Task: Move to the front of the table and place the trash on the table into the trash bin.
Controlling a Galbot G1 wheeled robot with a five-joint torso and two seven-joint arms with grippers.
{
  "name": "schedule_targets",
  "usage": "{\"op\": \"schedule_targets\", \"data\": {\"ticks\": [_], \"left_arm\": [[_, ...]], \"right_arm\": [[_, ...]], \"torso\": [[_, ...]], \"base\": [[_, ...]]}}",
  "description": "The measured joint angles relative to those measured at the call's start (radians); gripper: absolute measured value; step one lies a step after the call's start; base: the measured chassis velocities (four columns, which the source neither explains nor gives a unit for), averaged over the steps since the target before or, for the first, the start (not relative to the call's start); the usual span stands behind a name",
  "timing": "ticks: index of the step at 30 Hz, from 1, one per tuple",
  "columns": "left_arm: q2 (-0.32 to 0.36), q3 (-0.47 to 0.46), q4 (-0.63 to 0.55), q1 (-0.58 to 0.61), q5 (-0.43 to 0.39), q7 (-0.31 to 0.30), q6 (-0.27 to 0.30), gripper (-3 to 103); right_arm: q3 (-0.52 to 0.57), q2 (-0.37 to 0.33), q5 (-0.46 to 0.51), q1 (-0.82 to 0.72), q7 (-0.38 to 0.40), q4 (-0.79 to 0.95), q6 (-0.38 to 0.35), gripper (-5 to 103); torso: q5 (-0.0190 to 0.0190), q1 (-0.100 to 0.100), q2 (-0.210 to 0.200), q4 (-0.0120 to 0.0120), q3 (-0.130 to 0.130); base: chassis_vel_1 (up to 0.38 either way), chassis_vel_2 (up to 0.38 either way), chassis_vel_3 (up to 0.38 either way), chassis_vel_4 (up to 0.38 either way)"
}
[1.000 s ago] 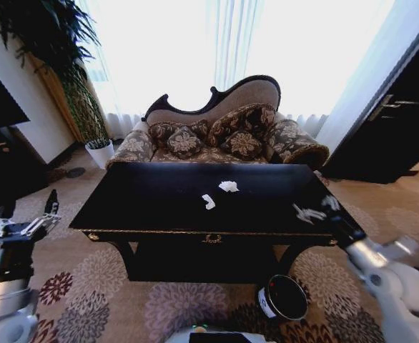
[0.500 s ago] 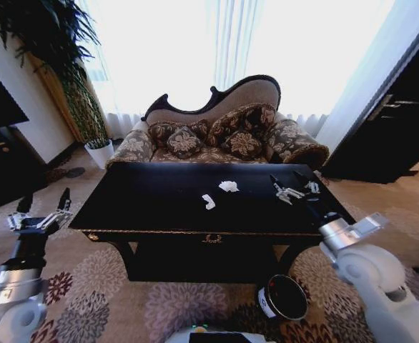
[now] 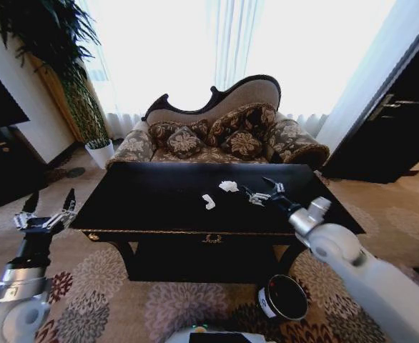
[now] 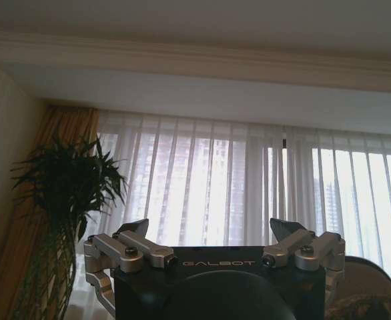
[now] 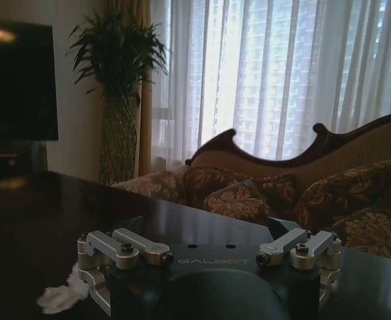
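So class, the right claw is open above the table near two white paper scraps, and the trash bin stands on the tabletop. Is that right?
Not quite. The trash bin stands on the carpet in front of the table, below its edge, as the head view shows. The rest holds: the right claw is open above the table, near the two white paper scraps.

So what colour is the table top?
Glossy black table, clearest in the head view.
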Motion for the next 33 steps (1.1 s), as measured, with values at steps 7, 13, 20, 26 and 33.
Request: {"op": "schedule_targets", "data": {"ticks": [7, 13, 20, 26, 33], "left_arm": [[0.009, -0.011, 0.033, -0.008, 0.001, 0.0, -0.001, 100], [0.011, -0.01, 0.053, -0.013, 0.004, 0.0, -0.001, 100], [0.01, -0.015, 0.057, -0.013, 0.005, 0.0, -0.002, 100], [0.009, -0.018, 0.059, -0.012, 0.005, 0.001, -0.003, 100], [0.008, -0.013, 0.064, -0.015, 0.011, 0.001, -0.003, 100]], "right_arm": [[-0.278, -0.025, -0.02, 0.312, -0.026, -0.144, -0.001, 100], [-0.471, -0.011, -0.04, 0.475, -0.059, -0.214, -0.005, 100], [-0.595, 0.031, -0.083, 0.573, -0.093, -0.299, -0.019, 100], [-0.642, 0.064, -0.104, 0.621, -0.095, -0.369, -0.018, 100], [-0.647, 0.077, -0.12, 0.633, -0.121, -0.41, -0.013, 100]], "torso": [[-0.0004, 0.0, 0.0, 0.0, 0.0], [-0.0003, 0.0, 0.0, 0.0, 0.0], [-0.0003, 0.0, 0.0, -0.0001, 0.0], [-0.0003, 0.0, 0.0, -0.0002, 0.0], [-0.0004, 0.0, 0.0, -0.0001, 0.0]], "base": [[0.0, 0.0, 0.0, 0.0], [0.0, 0.0, 0.0, 0.0], [0.0, 0.0, 0.0, 0.0], [0.0, 0.0, 0.0, 0.0], [0.0, 0.0, 0.0, 0.0]]}}
